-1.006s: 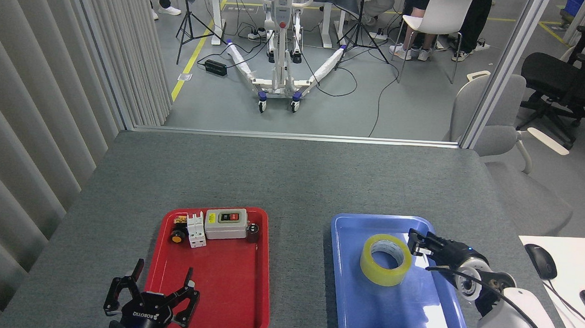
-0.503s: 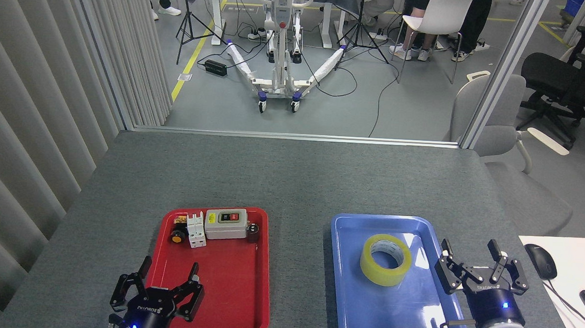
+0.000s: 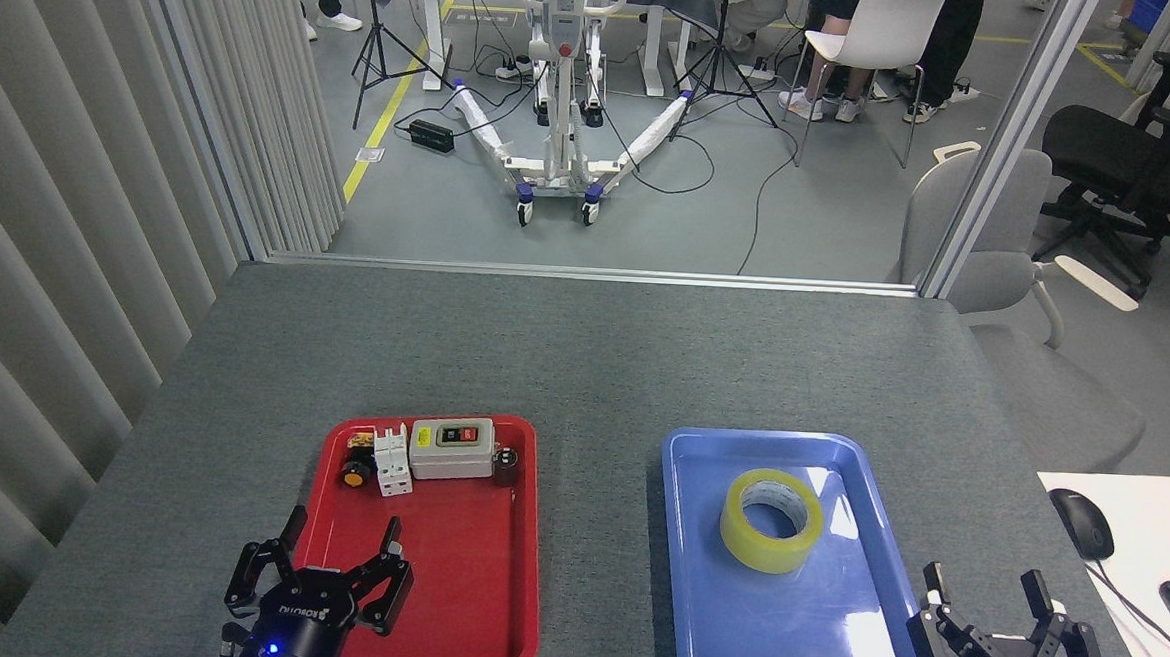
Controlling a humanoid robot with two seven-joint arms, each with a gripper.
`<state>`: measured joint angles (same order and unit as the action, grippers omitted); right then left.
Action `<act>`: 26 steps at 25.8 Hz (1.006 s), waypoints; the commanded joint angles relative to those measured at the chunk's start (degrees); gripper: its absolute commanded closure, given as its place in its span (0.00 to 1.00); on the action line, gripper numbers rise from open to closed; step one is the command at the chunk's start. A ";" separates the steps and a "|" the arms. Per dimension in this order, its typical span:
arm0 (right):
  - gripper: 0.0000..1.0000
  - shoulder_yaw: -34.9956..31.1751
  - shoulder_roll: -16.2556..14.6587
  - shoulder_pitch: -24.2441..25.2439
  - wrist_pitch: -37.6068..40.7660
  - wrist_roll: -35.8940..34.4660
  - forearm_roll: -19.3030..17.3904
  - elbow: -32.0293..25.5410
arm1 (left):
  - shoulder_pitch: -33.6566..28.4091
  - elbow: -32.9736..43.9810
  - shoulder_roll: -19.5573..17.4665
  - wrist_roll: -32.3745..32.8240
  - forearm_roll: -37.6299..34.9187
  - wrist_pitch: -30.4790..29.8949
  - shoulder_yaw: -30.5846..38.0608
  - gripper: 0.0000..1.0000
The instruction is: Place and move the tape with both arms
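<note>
The tape (image 3: pixel 771 520), a yellow translucent roll with a white core, lies flat in the blue tray (image 3: pixel 710 615), free of both grippers. My right gripper (image 3: pixel 1006 616) is open at the tray's near right corner, well below and right of the roll, with nothing between its fingers. At the bottom left my left gripper (image 3: pixel 322 565) stands open over the near left edge of the red tray (image 3: pixel 472 583), its fingers spread and empty.
The red tray's far end holds a grey switch box (image 3: pixel 451 449), a white breaker (image 3: pixel 391 460), a small yellow-orange button (image 3: pixel 353 474) and a dark part (image 3: pixel 506 466). A white desk with a mouse (image 3: pixel 1081 523) and keyboard lies at the right edge.
My right gripper has let go of the tape's side, drawn back toward me and to the right, and turned to point level, toward the far side. The tape stayed put. My left gripper shifted slightly right.
</note>
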<state>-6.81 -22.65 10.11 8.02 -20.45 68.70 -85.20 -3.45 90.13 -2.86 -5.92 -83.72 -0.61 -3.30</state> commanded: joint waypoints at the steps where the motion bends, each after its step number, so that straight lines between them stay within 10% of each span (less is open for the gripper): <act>1: 0.00 -0.66 0.77 1.23 -1.34 -4.78 -0.59 -0.06 | 0.02 0.22 0.22 0.03 0.05 0.08 -0.04 0.00; 26: 0.00 -0.57 -4.59 1.14 3.49 6.21 -4.72 -0.41 | -0.07 0.92 0.14 -0.06 0.05 0.08 -0.22 0.00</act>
<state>-7.35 -27.08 11.24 11.55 -14.25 64.00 -85.61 -3.52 90.80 -2.69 -5.98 -83.67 -0.51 -3.51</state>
